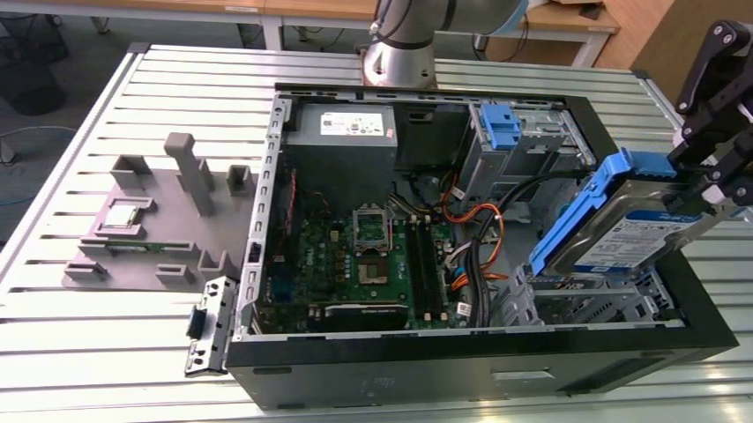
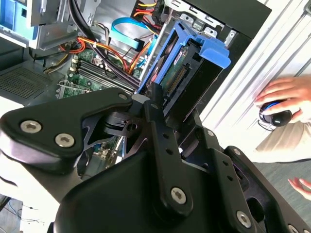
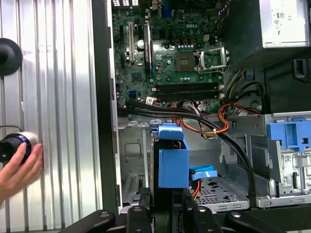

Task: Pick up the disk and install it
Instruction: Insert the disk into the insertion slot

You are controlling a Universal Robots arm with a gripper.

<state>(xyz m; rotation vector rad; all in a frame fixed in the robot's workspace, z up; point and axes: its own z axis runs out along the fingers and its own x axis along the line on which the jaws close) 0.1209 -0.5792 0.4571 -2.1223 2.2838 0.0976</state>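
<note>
Black linkage hand (image 2: 167,109), silver screws (image 2: 178,195), grey arm (image 1: 400,48)

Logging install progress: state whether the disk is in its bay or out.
Out. The gripper holds the disk tilted above the drive cage of the open computer case, not seated.

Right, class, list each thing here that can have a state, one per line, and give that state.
disk, tilted, held above the open case.
gripper, shut on the disk.
computer case, lying on its side, cover off.
blue bracket, seated in its bay.
hand, resting on a round device.
</note>
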